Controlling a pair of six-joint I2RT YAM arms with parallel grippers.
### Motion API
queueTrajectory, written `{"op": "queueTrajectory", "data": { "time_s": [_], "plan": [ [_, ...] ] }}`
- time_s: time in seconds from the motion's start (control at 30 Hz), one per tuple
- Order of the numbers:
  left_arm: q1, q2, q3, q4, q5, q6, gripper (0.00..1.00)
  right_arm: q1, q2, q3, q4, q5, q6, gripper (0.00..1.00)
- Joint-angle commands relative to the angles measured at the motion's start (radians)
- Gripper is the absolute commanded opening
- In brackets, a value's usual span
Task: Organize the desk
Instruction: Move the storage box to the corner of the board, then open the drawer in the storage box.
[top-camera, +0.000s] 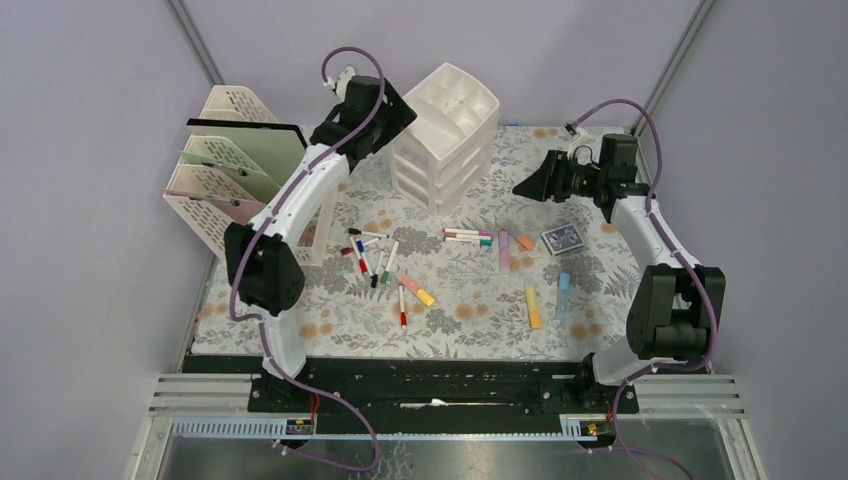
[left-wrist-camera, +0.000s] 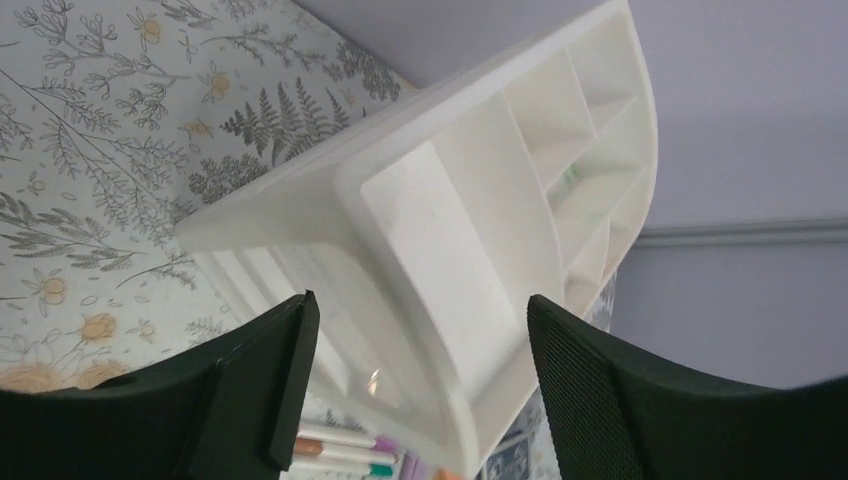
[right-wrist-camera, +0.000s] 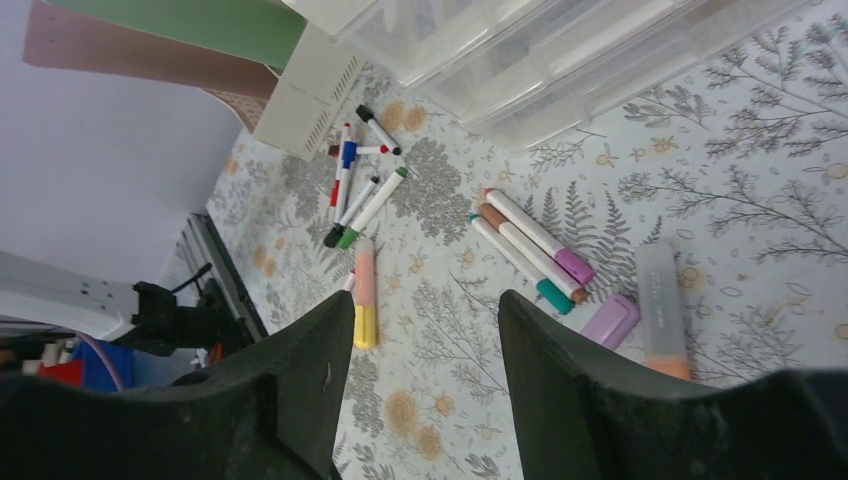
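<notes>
The tabletop (top-camera: 470, 325), under its fern-and-flower cloth, spreads out ahead of my two bases and carries everything here. My left gripper (left-wrist-camera: 415, 305) hangs high toward the back, jaws spread wide, with the top corner of the white drawer unit (top-camera: 445, 140) showing between them. It grips nothing, and I cannot tell whether a finger touches the plastic. My right gripper (right-wrist-camera: 425, 300) hovers over the back right of the cloth, jaws parted and empty.

There is one drawer unit: three drawers stacked, with an open compartment tray on top. Something small and greenish lies in one compartment; I cannot make out what. One cream lattice file rack (top-camera: 215, 190) stands at the left edge, holding a green folder (top-camera: 250, 160) and a pinkish folder (top-camera: 215, 203).

Loose on the cloth I count seven thin markers (top-camera: 375, 255): six in a criss-crossed heap near the rack's foot, and one red-tipped a little nearer me. Three felt pens (top-camera: 467, 237) lie side by side in front of the drawer unit, capped purple, brown and teal.

I count five chunky highlighters (top-camera: 533, 306). One is yellow-and-pink, beside the lone marker. A pale purple and an orange-capped one lie just right of the pens. A yellow-orange and a blue one lie nearer me, parallel and apart. One blue patterned card box (top-camera: 563, 238) lies near my right gripper.
</notes>
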Motion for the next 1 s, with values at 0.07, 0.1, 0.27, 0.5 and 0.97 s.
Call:
{"op": "queueTrajectory", "data": {
  "time_s": [0.07,0.1,0.27,0.5,0.97],
  "plan": [
    [0.040,-0.251,-0.168,0.252,0.187,0.248,0.97,-0.004,0.018,-0.113,0.482,-0.099,0.405,0.62],
    [0.044,-0.277,-0.190,0.263,0.198,0.268,0.99,-0.004,0.035,-0.126,0.562,-0.104,0.466,0.62],
    [0.066,-0.429,-0.346,0.311,0.257,0.307,0.99,0.006,0.151,-0.152,0.949,-0.087,0.760,0.62],
    [0.083,-0.655,-0.580,0.389,0.292,0.260,0.99,0.037,0.354,-0.119,1.367,-0.018,1.079,0.62],
    [0.081,-0.782,-0.760,0.429,0.328,0.071,0.99,0.144,0.564,0.054,1.358,0.110,1.099,0.64]
  ]
}}
